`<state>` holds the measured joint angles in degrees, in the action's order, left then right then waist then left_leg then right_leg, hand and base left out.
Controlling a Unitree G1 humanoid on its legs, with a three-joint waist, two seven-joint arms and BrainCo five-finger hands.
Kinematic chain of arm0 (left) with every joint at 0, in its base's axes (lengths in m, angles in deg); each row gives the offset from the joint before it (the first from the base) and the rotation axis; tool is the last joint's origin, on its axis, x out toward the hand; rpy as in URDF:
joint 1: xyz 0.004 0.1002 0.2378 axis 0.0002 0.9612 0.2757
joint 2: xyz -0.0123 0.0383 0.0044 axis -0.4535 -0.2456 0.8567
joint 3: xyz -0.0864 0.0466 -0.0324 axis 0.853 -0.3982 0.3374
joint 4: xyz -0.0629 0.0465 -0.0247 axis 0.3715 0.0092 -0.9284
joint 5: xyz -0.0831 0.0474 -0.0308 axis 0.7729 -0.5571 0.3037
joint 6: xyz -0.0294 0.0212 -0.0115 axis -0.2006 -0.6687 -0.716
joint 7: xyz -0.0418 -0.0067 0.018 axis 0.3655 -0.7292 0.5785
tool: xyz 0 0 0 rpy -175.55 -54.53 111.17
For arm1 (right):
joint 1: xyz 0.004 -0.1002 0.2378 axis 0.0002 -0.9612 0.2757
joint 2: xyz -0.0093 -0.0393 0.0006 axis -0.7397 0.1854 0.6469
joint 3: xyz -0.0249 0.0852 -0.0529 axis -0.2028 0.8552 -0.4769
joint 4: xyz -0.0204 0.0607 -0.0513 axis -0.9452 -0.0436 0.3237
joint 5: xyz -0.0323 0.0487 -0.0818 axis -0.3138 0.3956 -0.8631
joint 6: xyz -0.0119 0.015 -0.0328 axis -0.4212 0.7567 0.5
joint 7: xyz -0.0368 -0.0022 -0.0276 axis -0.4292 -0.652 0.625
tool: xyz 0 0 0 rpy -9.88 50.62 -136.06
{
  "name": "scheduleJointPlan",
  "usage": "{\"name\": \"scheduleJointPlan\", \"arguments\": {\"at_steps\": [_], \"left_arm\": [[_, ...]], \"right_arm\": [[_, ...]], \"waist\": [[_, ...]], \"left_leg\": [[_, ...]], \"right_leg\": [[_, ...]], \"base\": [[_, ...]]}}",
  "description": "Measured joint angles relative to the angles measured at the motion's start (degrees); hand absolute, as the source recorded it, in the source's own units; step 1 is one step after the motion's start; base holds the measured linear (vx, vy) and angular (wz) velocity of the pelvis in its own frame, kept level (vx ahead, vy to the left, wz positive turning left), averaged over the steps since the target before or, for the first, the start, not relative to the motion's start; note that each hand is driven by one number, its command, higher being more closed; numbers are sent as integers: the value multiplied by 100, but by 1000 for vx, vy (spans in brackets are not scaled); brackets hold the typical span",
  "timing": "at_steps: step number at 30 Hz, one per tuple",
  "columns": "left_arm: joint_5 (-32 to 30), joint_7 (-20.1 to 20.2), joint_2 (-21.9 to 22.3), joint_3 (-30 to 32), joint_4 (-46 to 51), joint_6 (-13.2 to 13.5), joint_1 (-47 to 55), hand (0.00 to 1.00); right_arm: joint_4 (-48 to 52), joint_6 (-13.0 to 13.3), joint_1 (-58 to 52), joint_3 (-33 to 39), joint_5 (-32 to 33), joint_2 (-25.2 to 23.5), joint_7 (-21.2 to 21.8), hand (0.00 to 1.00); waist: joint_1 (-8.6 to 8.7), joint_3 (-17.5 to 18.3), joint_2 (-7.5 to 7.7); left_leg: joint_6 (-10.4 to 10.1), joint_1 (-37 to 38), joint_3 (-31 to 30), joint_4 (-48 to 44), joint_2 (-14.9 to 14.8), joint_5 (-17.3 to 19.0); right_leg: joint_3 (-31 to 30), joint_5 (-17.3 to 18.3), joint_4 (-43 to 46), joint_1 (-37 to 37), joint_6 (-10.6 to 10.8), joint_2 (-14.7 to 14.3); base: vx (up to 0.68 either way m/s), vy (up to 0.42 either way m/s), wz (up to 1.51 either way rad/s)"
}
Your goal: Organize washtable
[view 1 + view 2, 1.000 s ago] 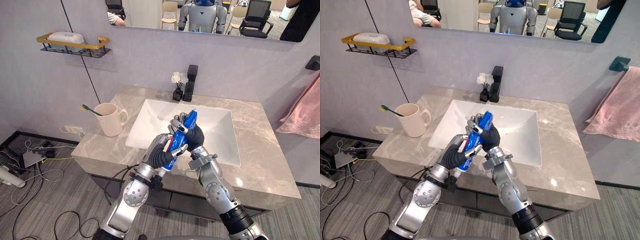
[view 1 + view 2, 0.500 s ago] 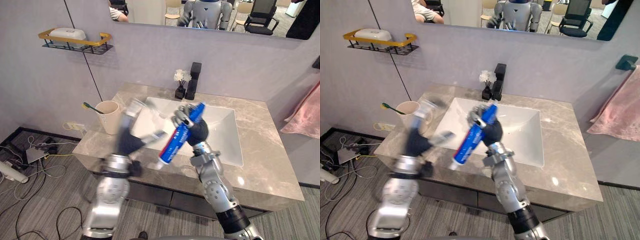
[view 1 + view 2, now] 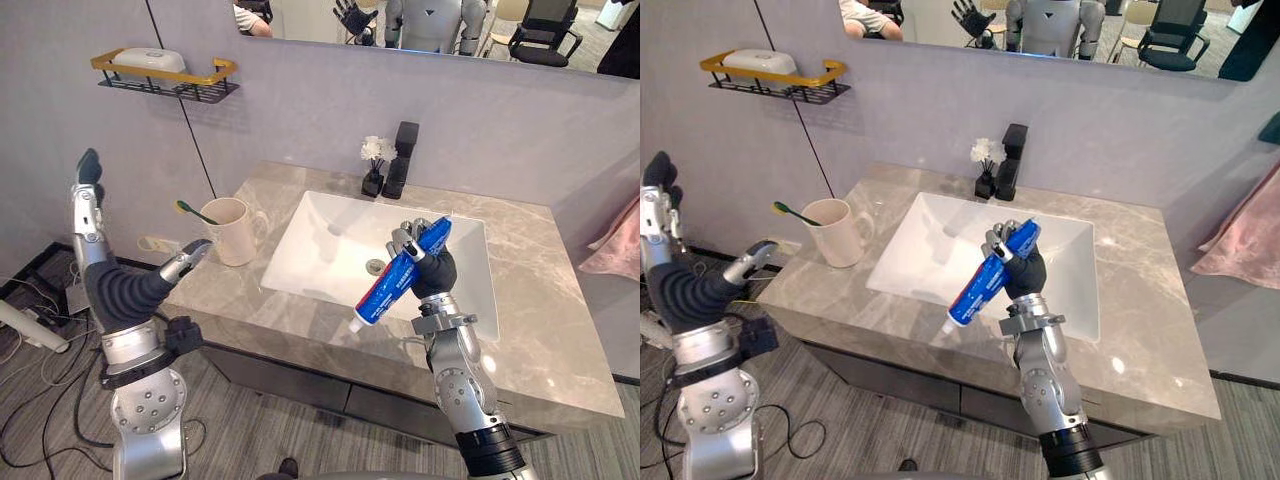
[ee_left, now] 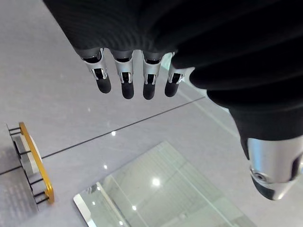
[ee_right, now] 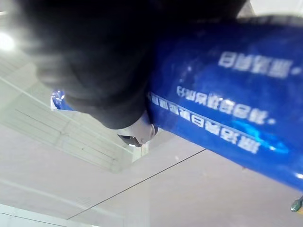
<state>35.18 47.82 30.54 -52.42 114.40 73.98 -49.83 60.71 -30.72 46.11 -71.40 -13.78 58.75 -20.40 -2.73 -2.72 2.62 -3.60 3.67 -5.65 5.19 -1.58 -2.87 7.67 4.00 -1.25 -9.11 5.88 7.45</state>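
A second earlier both hands had been on the tube (image 3: 400, 278), close together over the front of the sink (image 3: 330, 250). Half a second earlier the left hand (image 3: 115, 285) was already swinging off it. By this moment it had let go entirely and stood raised well out to the left, clear of the counter (image 3: 540, 300), with its fingers (image 4: 123, 82) straight and spread and nothing in them.

The right hand (image 3: 432, 272) had kept the tube alone. Its fingers were curled round the upper part, and the tube hung tilted above the sink with the white end, probably the cap, pointing down toward the front edge of the counter. The right wrist view was too close to show much beyond blue plastic pressed against the thumb. The whole view had also shifted a little, so some of the apparent movement belonged to the camera.

The handover looked finished, so the tube was now the right hand's to place. The mug (image 3: 232, 231), with a toothbrush (image 3: 195, 211) leaning in it, stood on the counter just left of the sink and seemed the likely place for it. That lay across the sink from the right hand, so the reach would be long. The slack lower end could swing or catch the mug's rim.
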Motion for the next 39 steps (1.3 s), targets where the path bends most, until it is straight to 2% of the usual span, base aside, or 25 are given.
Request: {"name": "scheduleJointPlan", "arguments": {"at_steps": [2,4,8,13,16,19,27,33,36,39], "left_arm": [[186,-96,62,462,-475,-28,118,0],[400,-112,126,722,-980,-93,160,0],[1074,-104,221,1108,-2142,-272,379,0],[1864,10,407,1154,-3415,-328,437,0],[2289,197,456,1138,-4305,-480,441,0],[2342,333,575,1087,-4887,-518,447,0],[2289,678,564,585,-6188,-644,423,0],[2285,881,536,202,-6972,-651,301,0],[2277,939,425,-206,-7367,-653,298,0],[2265,1026,377,-325,-7559,-653,302,0]], "right_arm": [[10,6,-79,259,0,-70,-6,100],[13,10,-157,427,0,-69,-17,100],[16,12,-192,518,1,-71,-73,100],[30,12,-194,522,3,-82,-125,100],[196,18,-248,524,4,-81,-133,100],[220,72,-284,534,4,-80,-148,100],[220,219,-300,550,-136,-66,-360,100],[245,236,-16,535,-626,136,-457,100],[393,254,410,456,-1044,347,-566,100],[398,257,866,317,-1357,518,-636,100]], "waist": [[-35,-10,-17],[-119,-11,-26],[-138,-11,-26],[-156,-12,-26],[-157,-16,-13],[-155,-21,10],[-170,-70,85],[-174,-90,108],[-281,-115,147],[-311,-157,204]], "left_leg": [[0,0,4,4,-1,0],[0,0,16,6,-2,0],[0,-2,15,8,-2,0],[-1,-3,5,9,18,1],[-1,-26,-24,10,30,1],[-1,-53,-57,10,53,1],[0,-113,-138,9,69,1],[0,-131,-192,9,71,1],[-2,-187,-229,-17,58,0],[-3,-211,-256,-25,56,-1]], "right_leg": [[1,2,0,3,0,0],[-4,2,1,11,0,1],[-2,4,4,12,-4,2],[24,39,41,16,-11,27],[53,71,84,42,-1,40],[123,100,101,42,17,63],[190,109,98,61,29,68],[254,126,108,55,39,66],[282,127,101,74,38,55],[308,127,99,75,37,45]], "base": [[0,0,0],[-17,-9,-1],[-8,-4,0],[-10,-4,2],[-10,-6,5],[-13,-18,12],[-6,-14,4],[-29,-18,5],[-26,-26,5],[-16,-20,6]]}}
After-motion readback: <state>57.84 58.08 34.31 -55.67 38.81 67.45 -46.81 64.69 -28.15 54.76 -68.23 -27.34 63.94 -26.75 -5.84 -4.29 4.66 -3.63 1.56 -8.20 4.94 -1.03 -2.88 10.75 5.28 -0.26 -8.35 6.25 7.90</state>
